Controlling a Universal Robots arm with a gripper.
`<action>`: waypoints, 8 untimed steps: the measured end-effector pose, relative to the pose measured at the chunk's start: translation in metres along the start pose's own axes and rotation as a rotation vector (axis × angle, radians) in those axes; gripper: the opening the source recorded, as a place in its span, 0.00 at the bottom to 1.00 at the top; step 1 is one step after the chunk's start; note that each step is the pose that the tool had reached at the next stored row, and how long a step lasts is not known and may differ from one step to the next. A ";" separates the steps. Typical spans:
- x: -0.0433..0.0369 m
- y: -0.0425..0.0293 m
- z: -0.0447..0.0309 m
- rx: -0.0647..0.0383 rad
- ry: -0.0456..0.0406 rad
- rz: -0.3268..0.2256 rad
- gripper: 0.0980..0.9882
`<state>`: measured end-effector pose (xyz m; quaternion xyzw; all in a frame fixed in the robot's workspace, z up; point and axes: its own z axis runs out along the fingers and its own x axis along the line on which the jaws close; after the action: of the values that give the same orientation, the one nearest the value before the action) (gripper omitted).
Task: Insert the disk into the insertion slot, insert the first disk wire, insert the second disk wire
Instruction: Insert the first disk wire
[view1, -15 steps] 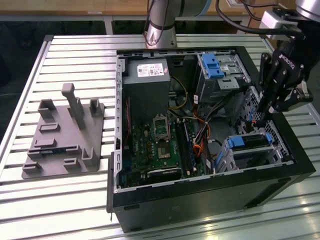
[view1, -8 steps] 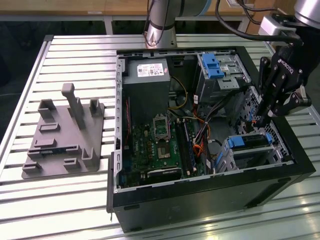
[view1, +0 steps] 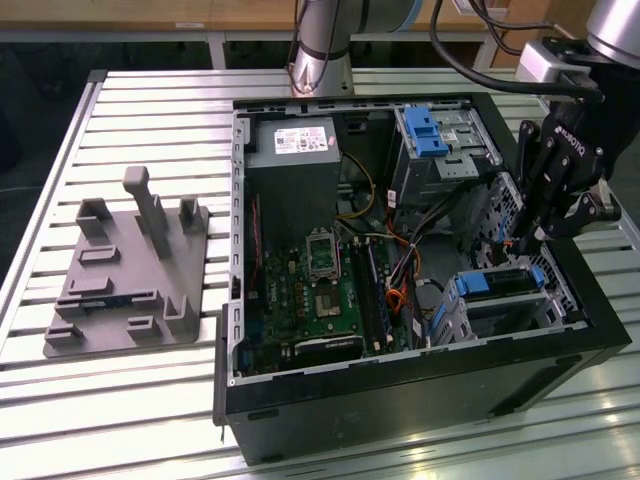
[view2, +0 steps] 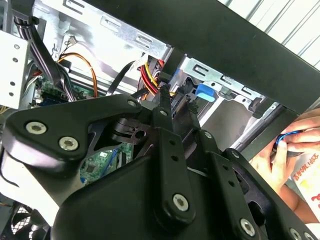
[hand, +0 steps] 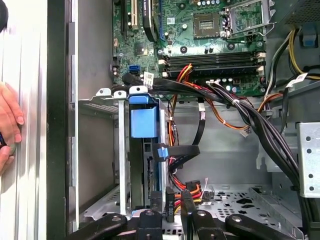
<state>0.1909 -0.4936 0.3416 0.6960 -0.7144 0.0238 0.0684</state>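
So the gripper (view1: 525, 240) is down inside the open PC case (view1: 400, 420), at the exterior view's right, right over the corner where the drives live. Its fingers (hand: 150, 217) are pulled in close, not splayed at all, and in the first wrist view there's a small black plug (hand: 169, 200) pinched between the tips, with a bunch of red, yellow and black wires (hand: 192, 187) just beside it. In the second wrist view the gripper (view2: 176, 100) shows the same narrow gap, tips pointing into the wire tangle. The disk (view1: 497, 283) is already sitting in the insertion slot (view1: 465, 315), the low grey metal cage near the case's front corner, and you can see its blue carrier (hand: 142, 122) standing between the cage walls (hand: 95, 107) in the first wrist view. A blue plug (hand: 160, 152) on a flat black cable sits right against the disk's edge; can't tell if it's fully seated. The taller bay with the blue latch (view1: 430, 130) is further back, apart from the gripper. There's also a person's hand (hand: 7, 125) resting on the slatted table (view1: 150, 100) just outside the case wall, and in the second wrist view it's curled around something small and blue (view2: 285, 137). The grey fixture (view1: 130, 270) is well off at the exterior view's left.
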 end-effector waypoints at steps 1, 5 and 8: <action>-0.0001 0.0000 0.0006 0.000 -0.0001 0.000 0.22; -0.0003 -0.0001 0.0026 0.000 -0.0004 0.001 0.22; -0.0004 -0.0002 0.0035 0.001 -0.0009 0.001 0.20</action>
<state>0.1909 -0.4937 0.3381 0.6958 -0.7146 0.0239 0.0678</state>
